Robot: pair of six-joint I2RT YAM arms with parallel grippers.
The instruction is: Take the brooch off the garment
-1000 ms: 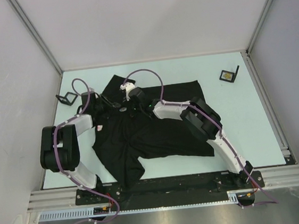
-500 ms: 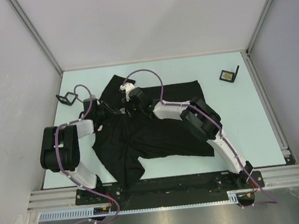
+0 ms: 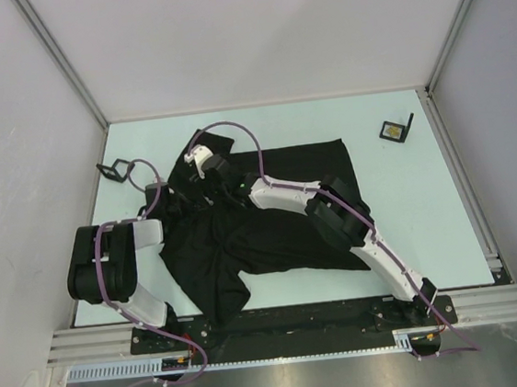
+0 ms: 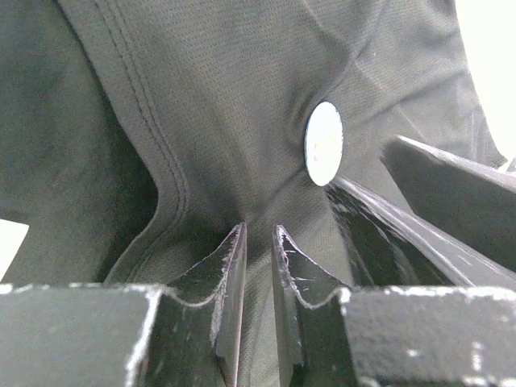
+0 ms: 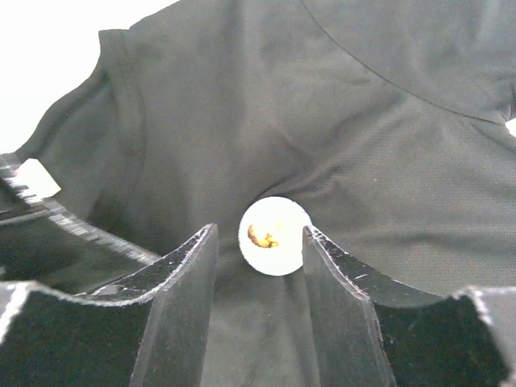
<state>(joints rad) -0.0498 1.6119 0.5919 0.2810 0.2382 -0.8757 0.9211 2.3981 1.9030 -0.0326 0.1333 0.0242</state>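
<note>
White and round, with a small brown mark on its face, the brooch (image 5: 274,235) sits pinned on the black garment (image 5: 242,105), in the far-left part of the shirt as it lies on the pale table (image 3: 409,215). From above only a sliver of it shows between the two grippers.

The right gripper (image 5: 260,234) is the nearer one. Its fingers (image 5: 185,282) stand apart with the brooch straight ahead between their tips, one tip just at its edge, not clamped. Being a disc, the brooch has no long axis to line up with.

The left gripper (image 4: 260,242) sits just beside the brooch, to its left and nearer. Its fingers are almost together with cloth between them. Whether they actually grip that fold I cannot tell. Closing the right fingers looks like the next step.
</note>
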